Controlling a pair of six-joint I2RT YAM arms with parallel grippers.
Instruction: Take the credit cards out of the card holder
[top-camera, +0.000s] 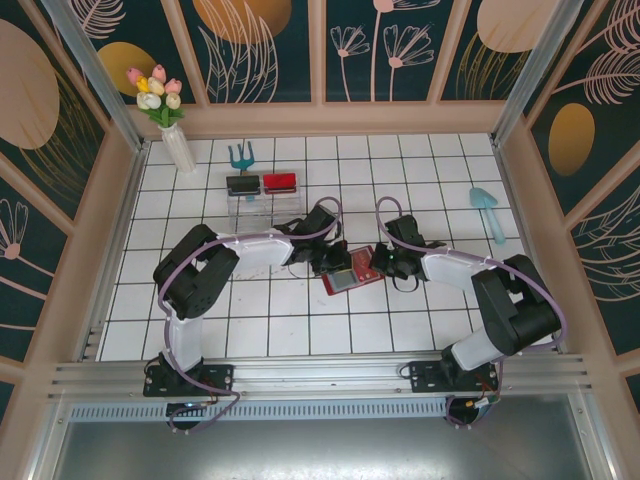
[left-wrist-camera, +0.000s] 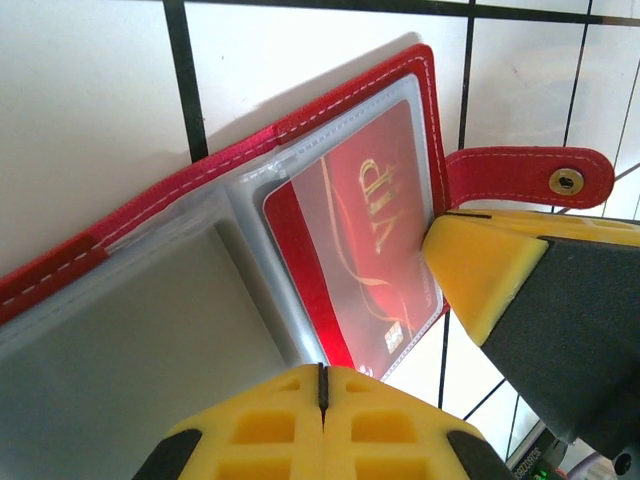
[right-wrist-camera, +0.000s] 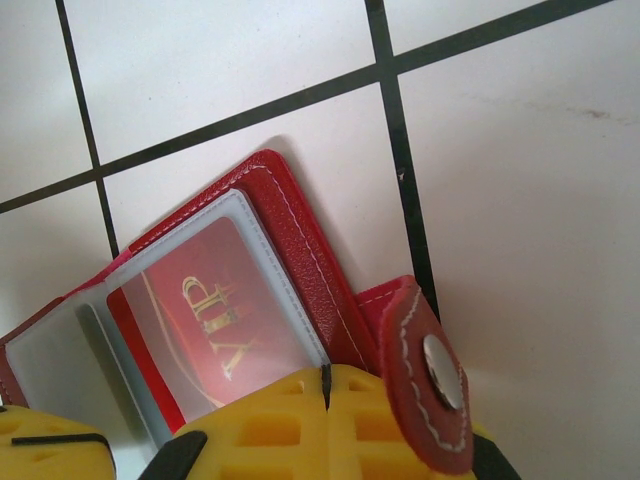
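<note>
Where the arms meet on the white tiled table (top-camera: 260, 330), the red folding card holder (top-camera: 350, 272) lies open between left tool (top-camera: 328, 262) and right tool (top-camera: 380, 264). Left wrist: that tool pinches the edge of a clear pocket (left-wrist-camera: 150, 320), with a red gold-lettered credit card (left-wrist-camera: 360, 230) in the next pocket. Right wrist: its tool is clamped on the cover beside the red snap tab (right-wrist-camera: 425, 370).

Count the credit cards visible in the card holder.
1: a red VIP card sits in the clear pocket of the open card holder, beside the snap tab. The greyish pocket next to it may hide another.
</note>
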